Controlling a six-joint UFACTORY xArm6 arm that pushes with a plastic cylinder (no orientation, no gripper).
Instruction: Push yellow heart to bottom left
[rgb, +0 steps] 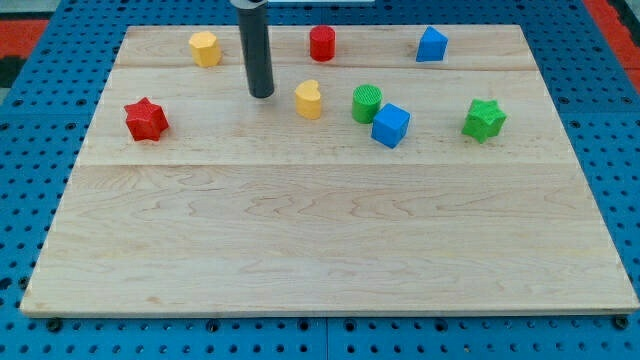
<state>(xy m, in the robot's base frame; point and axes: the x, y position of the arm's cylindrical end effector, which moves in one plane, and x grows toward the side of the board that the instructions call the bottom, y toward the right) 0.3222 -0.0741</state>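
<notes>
The yellow heart (309, 99) lies on the wooden board (320, 240), in its upper middle part. My tip (262, 94) rests on the board just to the left of the heart, a small gap apart from it. The dark rod rises straight up from the tip and leaves the view at the top.
A yellow hexagon block (205, 48) sits at the upper left, a red star (146, 119) at the left. A red cylinder (322, 43) and a blue block (432, 45) sit near the top edge. A green cylinder (366, 103), a blue cube (390, 125) and a green star (484, 119) lie right of the heart.
</notes>
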